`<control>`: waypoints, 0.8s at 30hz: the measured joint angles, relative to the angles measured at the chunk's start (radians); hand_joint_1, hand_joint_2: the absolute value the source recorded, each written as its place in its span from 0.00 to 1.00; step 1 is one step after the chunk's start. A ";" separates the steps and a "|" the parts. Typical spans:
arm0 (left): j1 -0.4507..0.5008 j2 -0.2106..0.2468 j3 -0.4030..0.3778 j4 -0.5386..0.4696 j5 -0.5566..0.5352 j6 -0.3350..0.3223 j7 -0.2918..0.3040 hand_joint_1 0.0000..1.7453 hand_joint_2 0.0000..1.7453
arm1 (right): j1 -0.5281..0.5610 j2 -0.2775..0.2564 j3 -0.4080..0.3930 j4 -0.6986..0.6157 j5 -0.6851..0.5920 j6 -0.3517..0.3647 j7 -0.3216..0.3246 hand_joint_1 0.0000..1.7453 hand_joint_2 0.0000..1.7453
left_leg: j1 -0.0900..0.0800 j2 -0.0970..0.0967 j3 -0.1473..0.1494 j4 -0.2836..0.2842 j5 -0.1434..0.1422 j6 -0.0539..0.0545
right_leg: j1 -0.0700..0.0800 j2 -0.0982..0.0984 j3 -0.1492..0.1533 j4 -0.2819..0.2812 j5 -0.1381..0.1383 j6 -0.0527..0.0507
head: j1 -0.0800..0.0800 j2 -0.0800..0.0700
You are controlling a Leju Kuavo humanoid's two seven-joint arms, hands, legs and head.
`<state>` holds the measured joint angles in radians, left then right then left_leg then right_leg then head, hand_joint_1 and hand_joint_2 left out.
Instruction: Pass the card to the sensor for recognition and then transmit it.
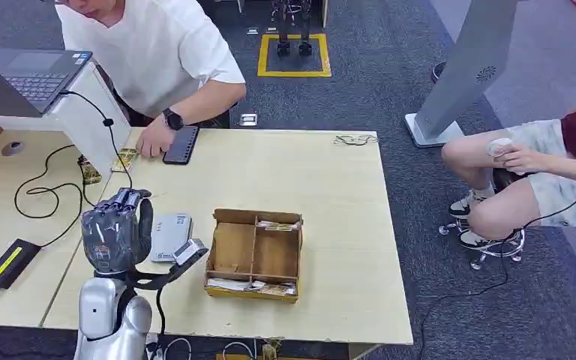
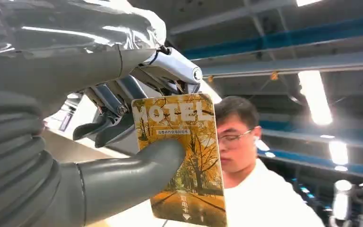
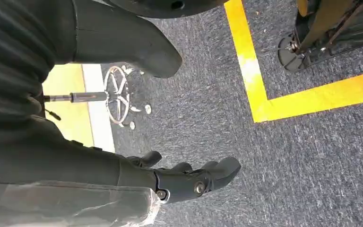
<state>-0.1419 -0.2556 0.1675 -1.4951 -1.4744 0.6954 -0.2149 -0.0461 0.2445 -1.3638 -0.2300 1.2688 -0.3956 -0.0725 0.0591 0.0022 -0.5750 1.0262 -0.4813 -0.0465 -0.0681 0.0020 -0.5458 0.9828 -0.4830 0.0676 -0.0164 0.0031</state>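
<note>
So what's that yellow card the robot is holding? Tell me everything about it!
The card is a thin, flat rectangle with rounded corners, glossy like plastic. It shows golden autumn trees along a path, big pale letters reading MOTEL across one end, and small print too tiny to read. The left hand pinches it: the thick grey thumb presses on its printed face and the metal fingers sit behind. It is held raised and slightly tilted, in front of a person in a white shirt.

The card (image 2: pixel 182 156) held by the left hand (image 2: pixel 75 142) carries the big white word "MOTEL" at one end; the small lines under it are probably Chinese, too blurred to read.
</note>
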 joint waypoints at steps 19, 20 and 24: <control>-0.079 0.191 -0.258 0.377 -0.047 -0.026 0.425 1.00 1.00 | -0.002 -0.005 0.014 0.008 0.015 0.003 0.007 0.00 1.00 | 0.000 0.000 0.000 0.000 0.000 0.000 | 0.000 0.000 0.000 0.000 0.000 0.000 | 0.000 0.000; -0.088 0.198 -0.270 0.407 -0.048 -0.045 0.437 1.00 1.00 | -0.003 -0.005 0.014 0.008 0.016 0.004 0.008 0.00 1.00 | 0.000 0.000 0.000 0.000 0.000 0.000 | 0.000 0.000 0.000 0.000 0.000 0.000 | 0.000 0.000; -0.110 0.216 -0.322 0.498 -0.048 -0.088 0.464 1.00 1.00 | -0.003 -0.006 0.015 0.008 0.018 0.009 0.010 0.00 1.00 | 0.000 0.000 0.000 0.000 0.000 0.000 | 0.000 0.001 0.000 0.000 0.000 0.000 | 0.000 0.000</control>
<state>-0.2516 -0.0393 -0.1544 -0.9969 -1.5221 0.6077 0.2495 -0.0492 0.2384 -1.3485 -0.2224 1.2867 -0.3865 -0.0626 0.0591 0.0025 -0.5750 1.0262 -0.4812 -0.0465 -0.0682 0.0025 -0.5458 0.9829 -0.4829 0.0675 -0.0164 0.0030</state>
